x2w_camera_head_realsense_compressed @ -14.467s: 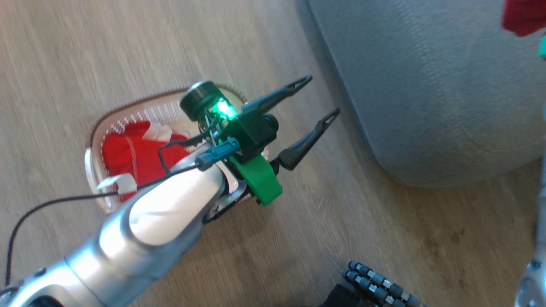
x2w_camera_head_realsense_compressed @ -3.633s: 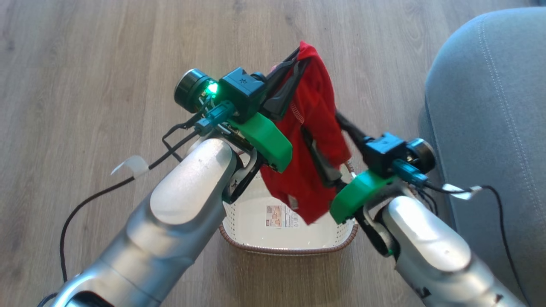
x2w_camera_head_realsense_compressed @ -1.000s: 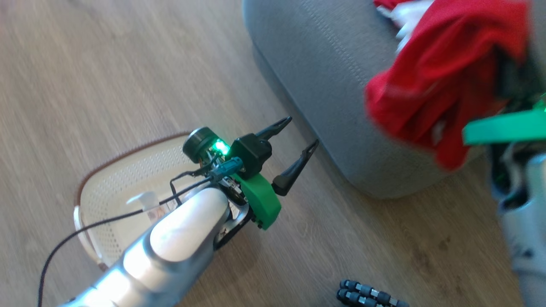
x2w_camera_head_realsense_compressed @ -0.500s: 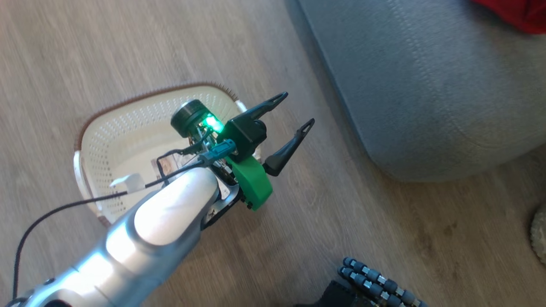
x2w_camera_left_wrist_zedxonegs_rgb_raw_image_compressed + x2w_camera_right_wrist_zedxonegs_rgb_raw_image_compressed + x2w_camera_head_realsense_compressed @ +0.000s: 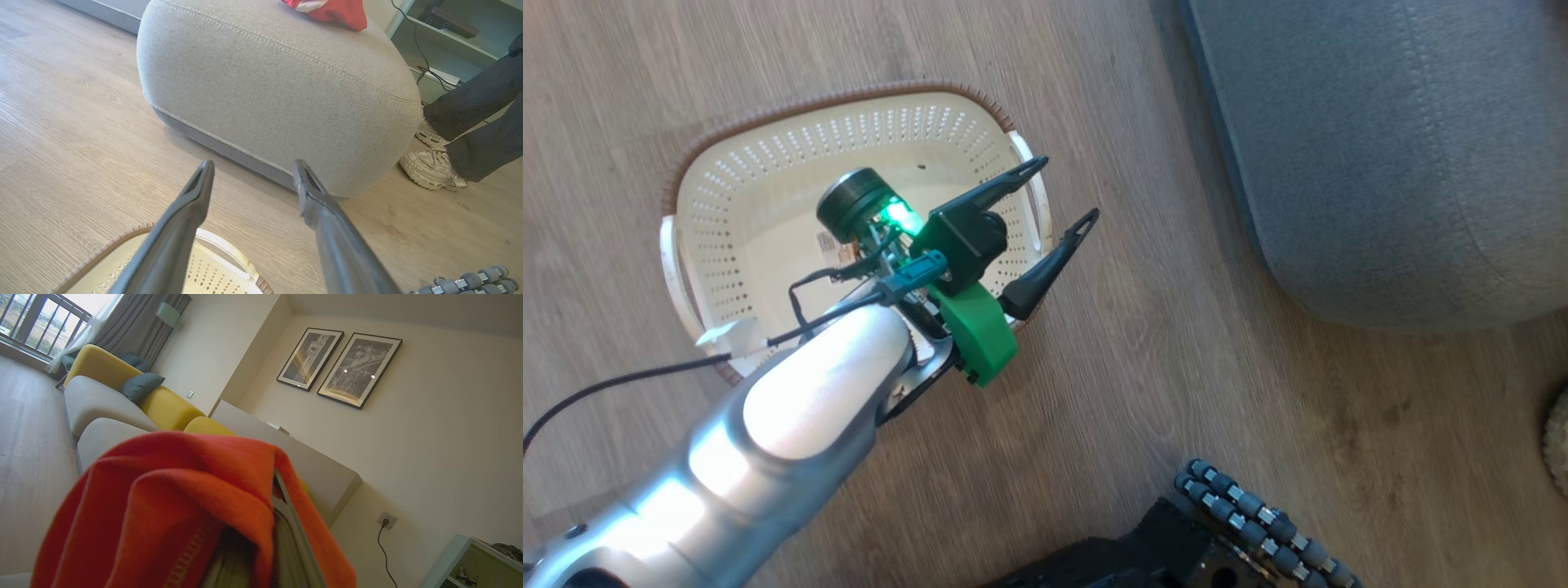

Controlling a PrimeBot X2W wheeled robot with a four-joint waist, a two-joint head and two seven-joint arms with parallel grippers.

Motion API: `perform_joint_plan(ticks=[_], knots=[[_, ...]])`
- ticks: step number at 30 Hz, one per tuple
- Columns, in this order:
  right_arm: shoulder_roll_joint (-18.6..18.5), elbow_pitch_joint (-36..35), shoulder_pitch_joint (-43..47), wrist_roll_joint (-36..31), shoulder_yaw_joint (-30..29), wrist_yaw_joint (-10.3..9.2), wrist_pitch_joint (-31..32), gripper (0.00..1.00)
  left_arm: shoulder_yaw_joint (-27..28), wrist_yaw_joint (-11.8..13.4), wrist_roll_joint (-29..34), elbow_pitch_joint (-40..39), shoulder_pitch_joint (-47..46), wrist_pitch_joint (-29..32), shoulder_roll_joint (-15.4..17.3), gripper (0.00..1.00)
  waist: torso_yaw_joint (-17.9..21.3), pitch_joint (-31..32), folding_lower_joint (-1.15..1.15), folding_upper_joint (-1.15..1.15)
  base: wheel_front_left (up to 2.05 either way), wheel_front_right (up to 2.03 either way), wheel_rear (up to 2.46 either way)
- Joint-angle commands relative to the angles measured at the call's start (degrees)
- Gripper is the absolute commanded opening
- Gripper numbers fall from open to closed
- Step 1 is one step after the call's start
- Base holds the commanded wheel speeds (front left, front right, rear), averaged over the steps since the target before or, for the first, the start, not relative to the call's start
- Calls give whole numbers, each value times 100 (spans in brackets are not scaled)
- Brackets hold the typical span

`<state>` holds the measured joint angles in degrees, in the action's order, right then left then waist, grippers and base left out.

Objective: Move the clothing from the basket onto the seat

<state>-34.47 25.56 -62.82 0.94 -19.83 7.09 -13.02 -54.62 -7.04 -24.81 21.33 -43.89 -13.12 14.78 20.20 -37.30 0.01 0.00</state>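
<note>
Clothing is in two places: one red piece hangs over the right gripper, filling the lower half of the right wrist view, and another lies on top of the seat at the upper edge of the left wrist view. The right pincer is clamped together with the cloth folded over its fingers, and how much is truly pinched I cannot tell. If little, it may slide off onto the wooden floor short of the cushion. Being wrapped round a finger, it could also cling when the jaws part. The cloth also covers much of that wrist camera's sight, so aiming the drop looks harder. The left gripper stands wide apart and empty over the right rim of the basket, whose visible bottom is bare; a careless swing might knock it. A person's shoe sits just beside the seat at the right, within reach of a sweeping arm. Around us: a yellow sofa at upper left, two framed pictures on the cream wall, and a wall socket.
</note>
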Motion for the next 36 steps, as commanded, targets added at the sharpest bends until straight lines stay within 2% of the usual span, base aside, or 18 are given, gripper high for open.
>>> perform_joint_plan(ticks=[1,5,10,15,16,17,18,26,36], knots=[[-215,-75,-71,-75,-106,40,111,0,162,27,-7,-222,-131,13,119,100,-11,-112,-1,0,0,0,0],[16,278,-72,-191,-345,40,374,0,141,38,5,-283,-174,38,139,100,-63,-285,-1,0,0,0,0],[495,875,66,-188,-473,40,639,0,121,49,-19,-269,-197,45,127,100,-219,-425,-1,0,0,0,0],[689,1420,218,171,-206,40,496,0,209,111,-100,-215,-148,-27,124,100,-413,-385,-1,0,0,0,0],[683,1508,244,250,-131,40,437,19,221,115,-109,-206,-140,-43,121,100,-450,-363,-1,0,0,0,0],[660,1597,287,318,-13,40,373,49,231,116,-118,-194,-132,-60,113,100,-487,-336,-1,0,0,0,0],[654,1672,335,406,96,40,291,100,242,116,-132,-180,-122,-76,96,100,-523,-304,-1,0,0,0,0],[641,1555,937,968,1145,40,-98,100,361,113,-203,-39,-26,-167,-100,100,-649,32,-1,0,0,0,0],[843,482,1948,1325,2141,40,-182,100,790,79,-128,-10,287,-186,-293,100,-801,588,-1,0,0,0,0]])
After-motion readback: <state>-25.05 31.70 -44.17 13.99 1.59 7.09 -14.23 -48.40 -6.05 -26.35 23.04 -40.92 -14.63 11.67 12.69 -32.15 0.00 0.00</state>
